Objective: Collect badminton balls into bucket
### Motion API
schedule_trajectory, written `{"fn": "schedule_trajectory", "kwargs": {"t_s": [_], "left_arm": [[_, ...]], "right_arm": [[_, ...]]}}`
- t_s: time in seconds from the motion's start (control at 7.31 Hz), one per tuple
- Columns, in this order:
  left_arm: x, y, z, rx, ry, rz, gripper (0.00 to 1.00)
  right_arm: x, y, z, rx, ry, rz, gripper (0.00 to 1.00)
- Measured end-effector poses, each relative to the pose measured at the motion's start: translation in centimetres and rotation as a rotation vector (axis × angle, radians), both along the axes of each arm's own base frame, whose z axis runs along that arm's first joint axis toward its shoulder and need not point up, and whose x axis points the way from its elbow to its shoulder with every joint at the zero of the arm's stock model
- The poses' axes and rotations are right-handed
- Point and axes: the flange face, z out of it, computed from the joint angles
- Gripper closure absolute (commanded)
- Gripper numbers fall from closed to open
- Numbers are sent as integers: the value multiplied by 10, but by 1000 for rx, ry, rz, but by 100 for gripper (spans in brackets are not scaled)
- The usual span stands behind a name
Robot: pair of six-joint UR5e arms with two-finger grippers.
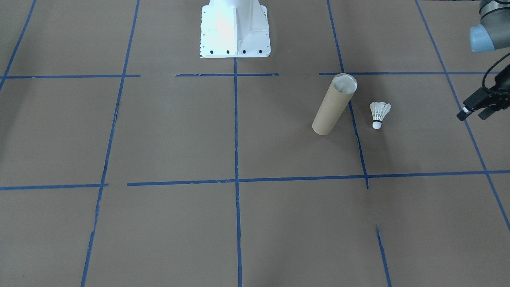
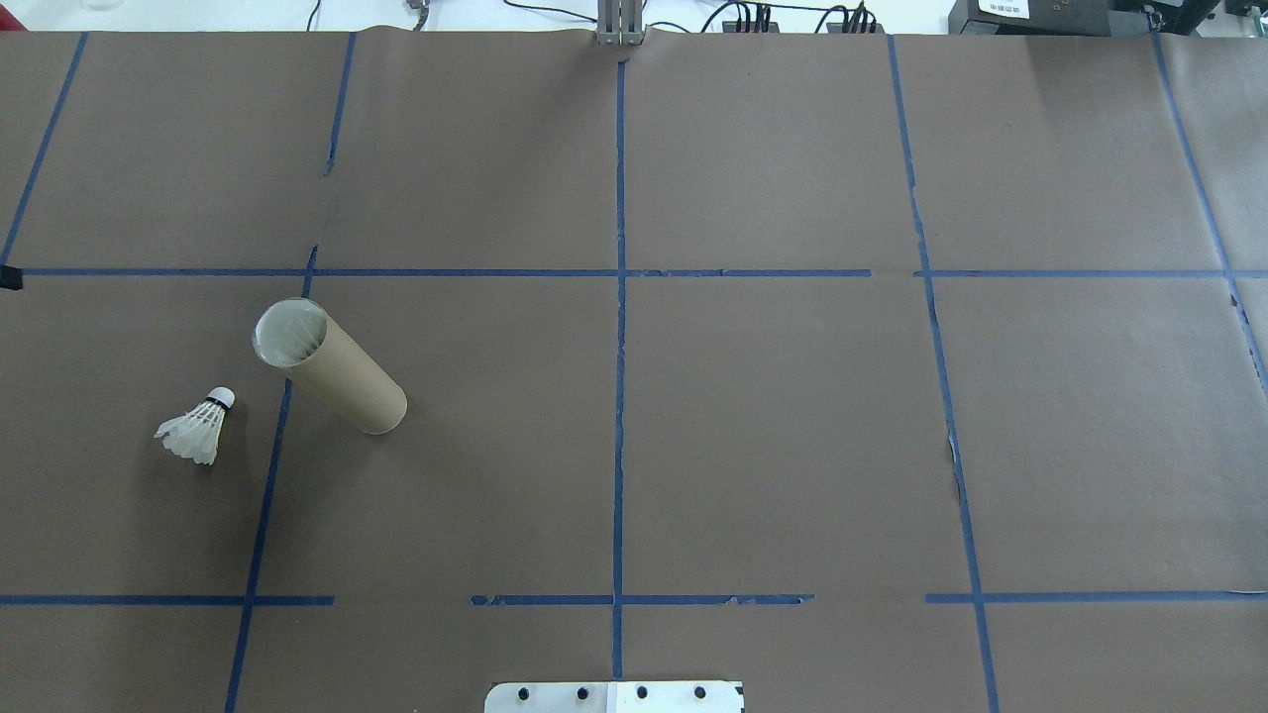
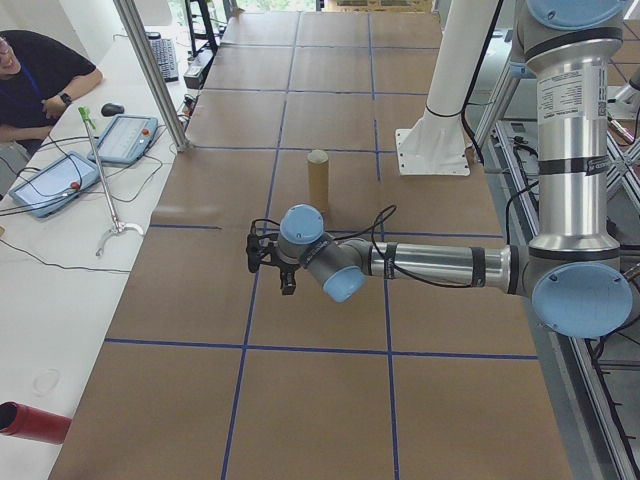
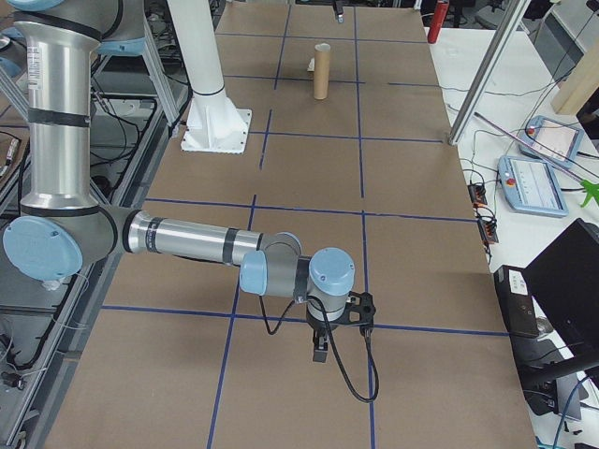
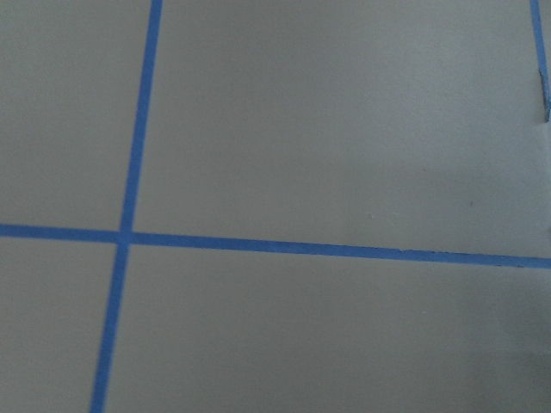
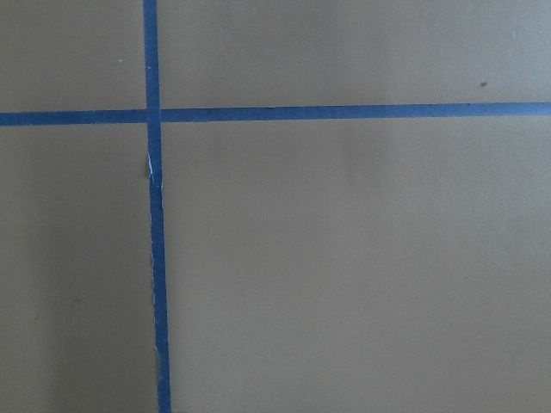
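Tall brown cardboard tube (image 2: 330, 365) upright on the paper-covered table (image 2: 792, 396), open mouth up for loading; small white feather shuttlecock (image 2: 197, 426) just beside it, apart, cork down.

Left gripper (image 1: 476, 111) off to the side, fingers slightly parted, empty; right gripper (image 4: 323, 344) far away, also empty.

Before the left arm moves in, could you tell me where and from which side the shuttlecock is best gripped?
Probably the cork tip. The shuttlecock appears to lie on its side apart from the brown tube, its tip pointing away from the robot. The feather skirt is flared and fragile, the tip firm. Coming from above with the left gripper, fingers straddling the tip, looks safest.
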Motion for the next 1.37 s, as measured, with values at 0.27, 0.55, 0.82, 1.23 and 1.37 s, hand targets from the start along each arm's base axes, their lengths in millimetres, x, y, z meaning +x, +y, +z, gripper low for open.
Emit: {"fn": "schedule_trajectory", "kwargs": {"t_s": [0.27,0.55,0.82,1.23,1.37], "left_arm": [[58,35,-36,-119,116,-79,0],[105,70,-44,-195,171,-157,0],[118,89,-37,-312,224,-268,0],[131,104,-29,-532,300,-426,1],[138,108,-28,-577,310,-445,1]], "right_arm": [[0,0,0,0,0,0,0],[0,0,0,1,0,0,0],[0,0,0,0,0,0,0],[0,0,0,1,0,0,0],[0,0,-1,1,0,0,0]]}}
